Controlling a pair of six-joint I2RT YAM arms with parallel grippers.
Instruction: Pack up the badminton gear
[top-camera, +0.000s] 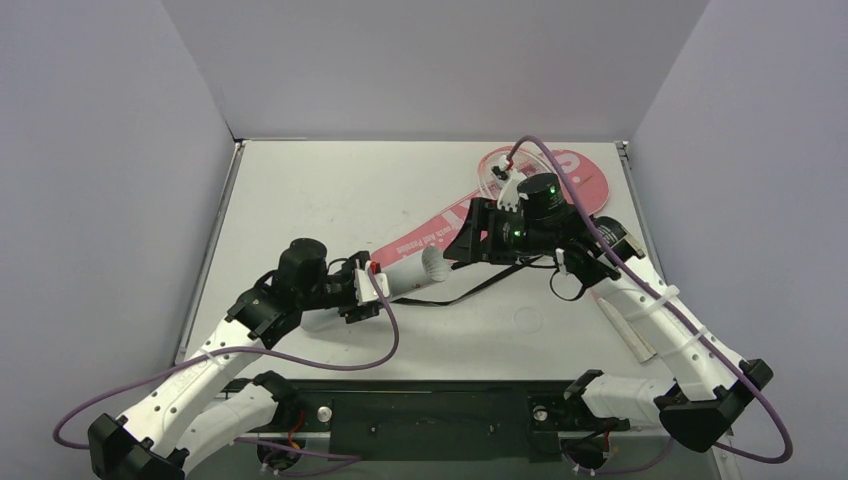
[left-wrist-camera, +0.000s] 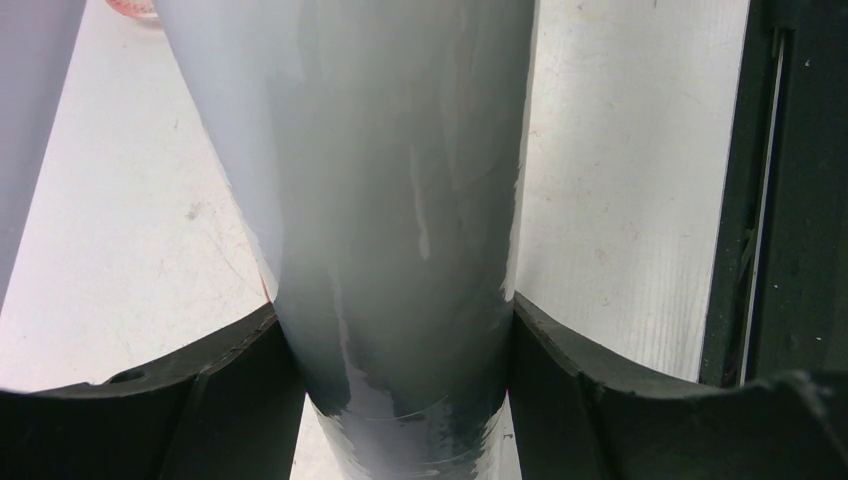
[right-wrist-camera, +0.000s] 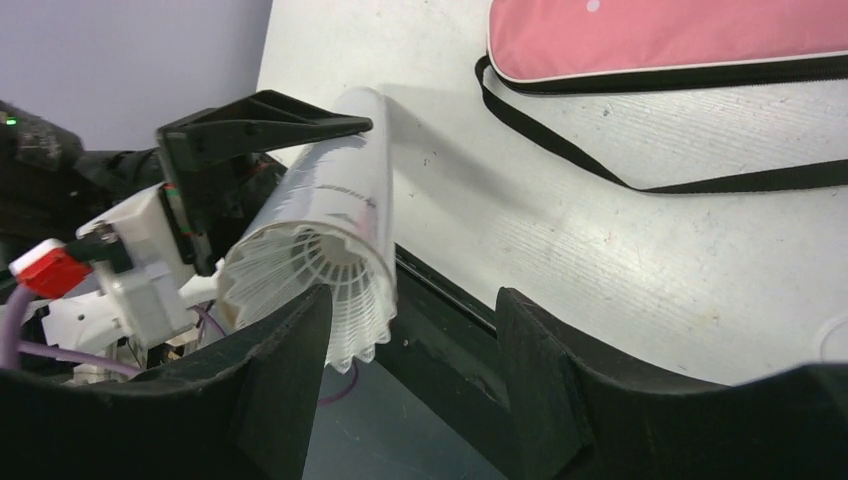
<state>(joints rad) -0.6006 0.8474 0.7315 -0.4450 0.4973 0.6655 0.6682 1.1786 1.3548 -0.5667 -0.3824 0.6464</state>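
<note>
My left gripper (top-camera: 372, 285) is shut on the long white tube (top-camera: 405, 275), which lies nearly level and points right. In the left wrist view the tube (left-wrist-camera: 400, 200) fills the gap between both fingers (left-wrist-camera: 230, 400). A white shuttlecock (right-wrist-camera: 320, 270) sits in the tube's (right-wrist-camera: 340, 170) open mouth, its skirt sticking out. My right gripper (right-wrist-camera: 410, 330) stands open just in front of that mouth, with nothing between its fingers. From above, the right gripper (top-camera: 465, 235) hangs next to the shuttlecock (top-camera: 435, 262). Behind lies the pink cover (top-camera: 590, 185) with its black strap (top-camera: 480, 288). The rackets do not show clearly.
A thin white stick (top-camera: 625, 325) lies on the table by the right arm. The pink cover (right-wrist-camera: 660, 35) and its strap (right-wrist-camera: 600, 165) stretch across the far right. Grey walls close the table on three sides. A black rail (top-camera: 430, 410) runs along the near edge.
</note>
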